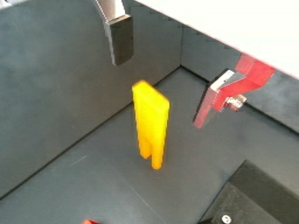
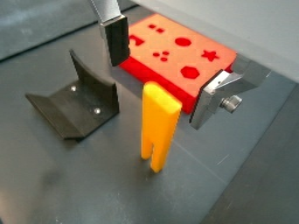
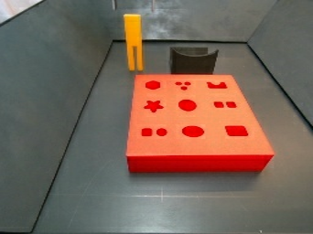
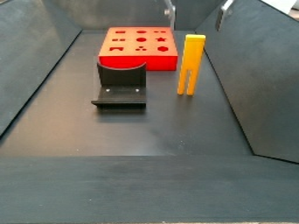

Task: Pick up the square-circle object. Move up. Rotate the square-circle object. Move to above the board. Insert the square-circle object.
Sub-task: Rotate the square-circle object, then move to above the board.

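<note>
The square-circle object (image 2: 159,122) stands upright on the dark floor, its two prongs pointing down and touching the floor (the split end is clearest in both wrist views). In a side view (image 4: 191,63) it stands just beside the board's (image 4: 119,59) right edge, apart from it, with a strip of bare floor between the bar and the right-hand wall.

The gripper (image 2: 167,72) hangs above the bar with its jaws spread wide and nothing between them. One finger (image 2: 114,39) and the opposite finger (image 2: 218,94) sit well to either side of the bar's top end; neither touches it. In the wrist view that shows the wall corner, the fingers (image 1: 119,39) flank the bar (image 1: 149,122) in the same way, with clear air on both sides. In a side view only the finger tips (image 4: 170,10) show at the upper edge, above the board's far end.

The board (image 3: 196,119) lies flat on the floor with its shaped holes facing up. All four of its edges are free: floor shows along each long side and in front of its near edge.

The fixture (image 2: 73,101) stands on the floor close to one short edge of the board (image 2: 176,48). In a side view (image 4: 121,85) it stands left of the bar, with open floor between the two and a wide bare area in front.
</note>
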You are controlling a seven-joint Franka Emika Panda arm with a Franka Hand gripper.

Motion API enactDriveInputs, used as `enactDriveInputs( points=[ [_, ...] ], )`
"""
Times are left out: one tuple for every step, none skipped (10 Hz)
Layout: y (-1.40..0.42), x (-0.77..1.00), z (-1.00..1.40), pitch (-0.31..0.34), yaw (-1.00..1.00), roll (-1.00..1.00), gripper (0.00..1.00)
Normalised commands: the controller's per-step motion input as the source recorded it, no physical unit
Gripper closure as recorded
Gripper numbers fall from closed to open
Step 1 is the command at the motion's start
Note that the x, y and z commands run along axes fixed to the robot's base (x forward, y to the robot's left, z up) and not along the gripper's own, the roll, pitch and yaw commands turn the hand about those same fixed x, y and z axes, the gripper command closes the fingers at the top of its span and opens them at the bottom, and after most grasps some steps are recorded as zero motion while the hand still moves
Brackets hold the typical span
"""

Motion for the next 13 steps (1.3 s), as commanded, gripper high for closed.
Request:
enactDriveInputs(
  points=[
    [-0.01,0.03,-0.97,-0.013,0.04,0.06,0.0],
    [-0.01,0.01,-0.71,-0.042,0.03,0.04,0.0],
    [-0.02,0.01,-0.61,-0.047,0.04,0.03,0.0],
    [-0.01,0.02,-0.45,-0.052,0.04,0.01,0.0],
    [-0.01,0.02,-0.25,-0.056,0.04,0.0,0.0],
    [0.0,0.0,0.0,-0.059,0.04,-0.01,1.0],
    [0.15,-0.13,1.0,-0.17,0.06,-0.04,1.0],
    [0.15,-0.13,1.0,-0.169,0.06,-0.04,1.0],
    [0.13,-0.13,1.0,-0.112,0.02,-0.03,1.0],
    [0.13,-0.12,1.0,-0.074,0.01,-0.02,1.0],
    [0.13,-0.11,1.0,0.0,-0.01,-0.01,1.0],
    [0.12,-0.11,1.0,0.03,-0.02,0.01,1.0],
    [0.12,-0.1,1.0,0.039,-0.02,0.02,1.0]
  ],
)
